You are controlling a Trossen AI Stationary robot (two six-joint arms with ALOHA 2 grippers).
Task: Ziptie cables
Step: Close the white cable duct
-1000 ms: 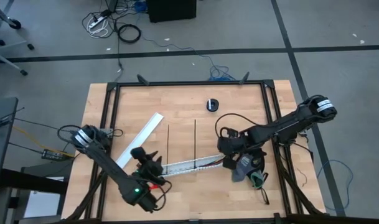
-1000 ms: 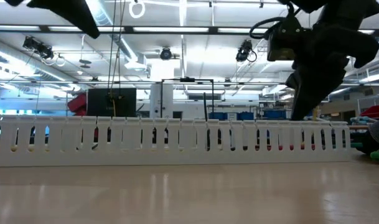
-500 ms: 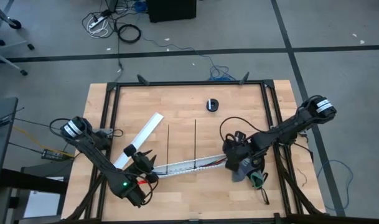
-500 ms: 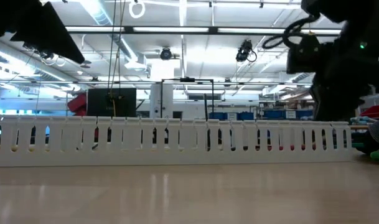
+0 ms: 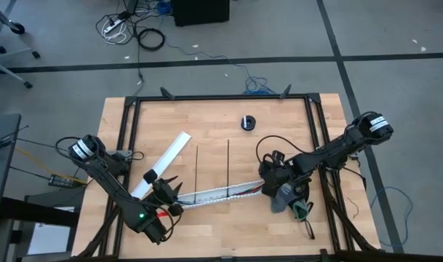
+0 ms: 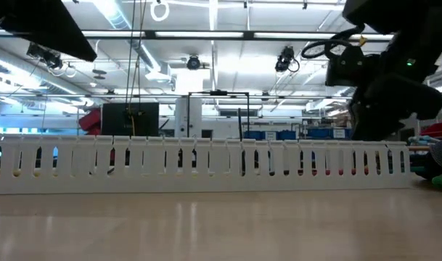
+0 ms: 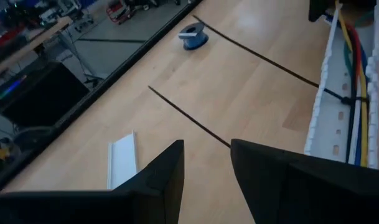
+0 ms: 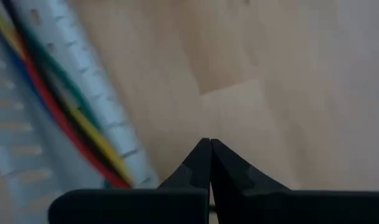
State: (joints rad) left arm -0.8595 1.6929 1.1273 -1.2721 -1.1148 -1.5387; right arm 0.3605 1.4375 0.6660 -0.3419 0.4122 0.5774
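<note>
The right gripper [image 8: 209,149] hangs with fingers pressed together on nothing, just beside one end of the slotted white channel [image 5: 221,193]. The cables [image 7: 355,68] lie inside that channel. The left gripper [image 5: 170,195] sits at the channel's other end, fingers narrowly parted and empty. Two zipties [image 5: 228,161] stick out from the channel, between both grippers

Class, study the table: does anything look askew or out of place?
The flat white cover strip lies diagonally, apart from the slotted channel holding the cables. Two zipties stick out parallel from the channel over the table.
</note>
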